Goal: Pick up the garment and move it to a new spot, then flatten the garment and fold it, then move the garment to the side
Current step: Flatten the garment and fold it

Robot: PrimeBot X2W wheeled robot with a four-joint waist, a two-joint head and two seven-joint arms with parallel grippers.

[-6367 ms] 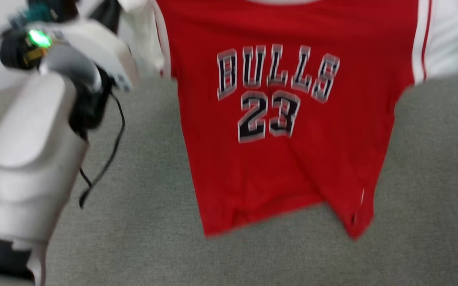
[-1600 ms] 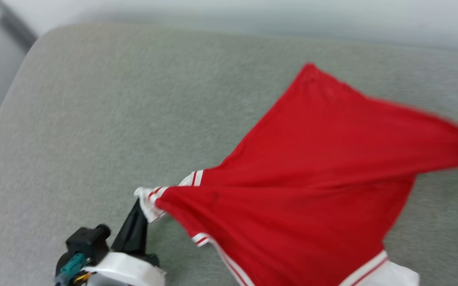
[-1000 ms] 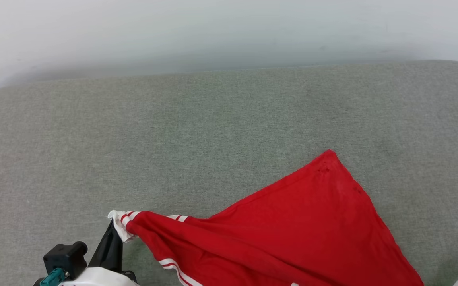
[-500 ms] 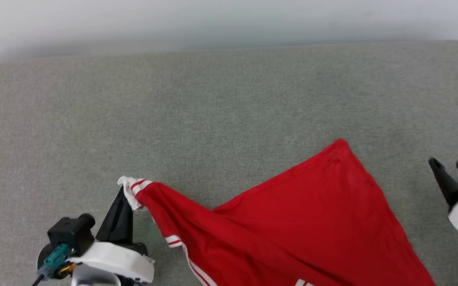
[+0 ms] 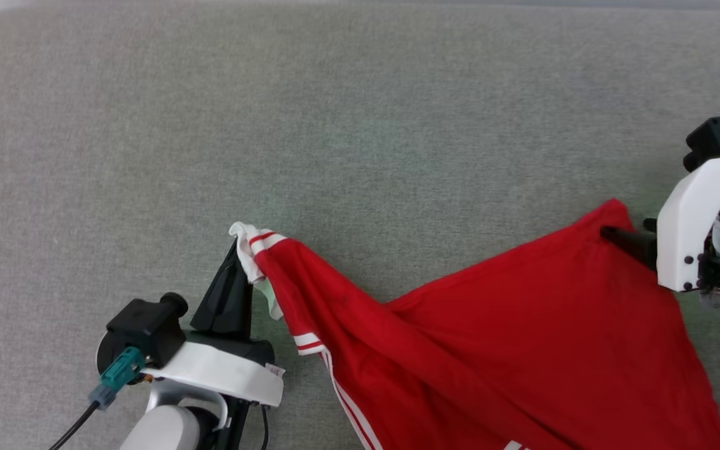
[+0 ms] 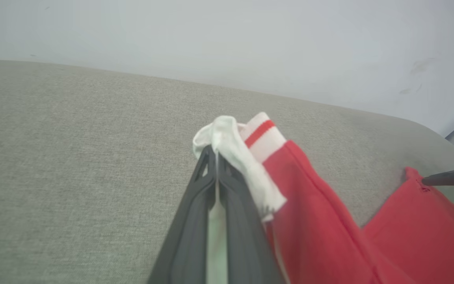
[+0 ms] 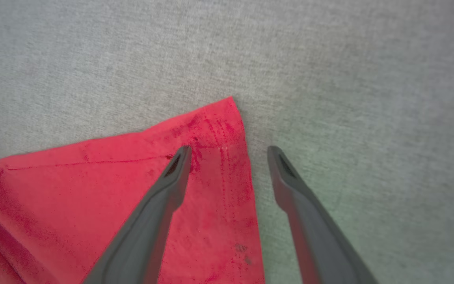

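One garment point(image 5: 522, 325), two grippers (left gripper point(image 6: 212, 154), right gripper point(image 7: 230, 150)), one grey cushion point(image 5: 335, 125).

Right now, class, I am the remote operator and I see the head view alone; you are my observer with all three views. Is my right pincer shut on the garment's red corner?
Observer: No. The right wrist view shows the right pincer open, jaws wide apart.
Operator: Where is the corner between them?
Observer: One finger lies over the garment at its red corner; the other is over bare grey surface, past the hem.
Operator: And the left side?
Observer: The left wrist view shows the left pincer shut on the white sleeve, cloth pinched between its fingers.
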